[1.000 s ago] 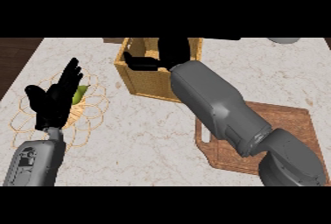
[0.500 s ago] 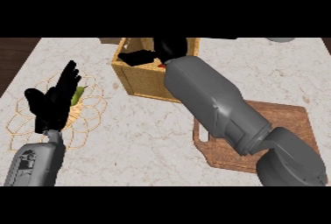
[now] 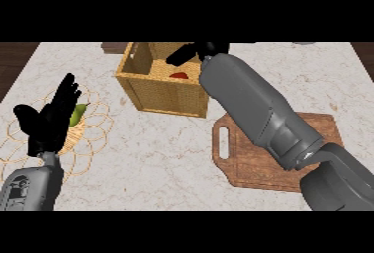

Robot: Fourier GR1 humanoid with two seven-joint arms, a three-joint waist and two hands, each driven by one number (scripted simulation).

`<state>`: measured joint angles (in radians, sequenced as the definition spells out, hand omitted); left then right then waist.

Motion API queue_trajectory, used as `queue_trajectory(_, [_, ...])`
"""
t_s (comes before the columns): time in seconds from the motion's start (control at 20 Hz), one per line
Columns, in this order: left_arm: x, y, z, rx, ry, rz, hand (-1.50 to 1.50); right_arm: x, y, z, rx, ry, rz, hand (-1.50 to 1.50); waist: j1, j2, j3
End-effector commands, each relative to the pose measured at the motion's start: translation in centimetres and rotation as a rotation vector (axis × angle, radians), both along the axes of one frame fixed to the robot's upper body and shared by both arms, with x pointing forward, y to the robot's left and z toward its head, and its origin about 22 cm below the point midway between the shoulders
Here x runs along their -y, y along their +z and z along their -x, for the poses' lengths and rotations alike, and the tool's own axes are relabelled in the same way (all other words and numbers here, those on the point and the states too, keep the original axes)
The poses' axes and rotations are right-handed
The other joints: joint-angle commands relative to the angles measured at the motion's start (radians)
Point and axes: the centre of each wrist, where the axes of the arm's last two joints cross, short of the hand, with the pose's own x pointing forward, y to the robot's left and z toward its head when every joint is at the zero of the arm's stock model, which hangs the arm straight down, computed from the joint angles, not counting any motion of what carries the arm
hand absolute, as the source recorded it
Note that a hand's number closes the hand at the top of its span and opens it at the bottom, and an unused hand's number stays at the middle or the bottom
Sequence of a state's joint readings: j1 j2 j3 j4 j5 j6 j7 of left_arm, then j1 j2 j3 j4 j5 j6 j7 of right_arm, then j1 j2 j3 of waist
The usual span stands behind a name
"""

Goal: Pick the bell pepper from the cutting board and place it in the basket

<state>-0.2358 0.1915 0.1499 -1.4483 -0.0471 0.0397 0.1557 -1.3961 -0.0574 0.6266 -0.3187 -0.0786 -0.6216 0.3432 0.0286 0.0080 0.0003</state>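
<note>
Green item (image 3: 77,113) in wire tray (image 3: 95,129) on marble counter (image 3: 161,163).

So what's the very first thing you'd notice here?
The big grey right arm, stretching across the counter with its black right hand over the wooden basket, where something red shows inside. Next, the open left hand resting at the left over a wire dish. The cutting board lies lower right.

Kitchen. Before me: pale marble surface (image 3: 161,158), wooden cutting board (image 3: 248,163), woven basket (image 3: 164,94), wire fruit bowl (image 3: 91,133) holding green produce (image 3: 76,113).
</note>
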Motion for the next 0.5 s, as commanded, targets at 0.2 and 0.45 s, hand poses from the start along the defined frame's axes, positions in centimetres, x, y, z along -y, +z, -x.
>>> queue_trajectory(0.2, [-1.3,-1.5,1.2,-0.004,0.042,-0.017,0.0,8.4,-3.0,-0.5,-0.044,0.029,-0.142,-1.5,-0.037,-0.011,0.0])
queue_trajectory(0.45, [-0.8,-1.0,1.7,-0.012,0.036,0.013,0.0,12.0,-2.8,0.1,-0.013,0.065,-0.19,-1.5,-0.036,-0.011,0.0])
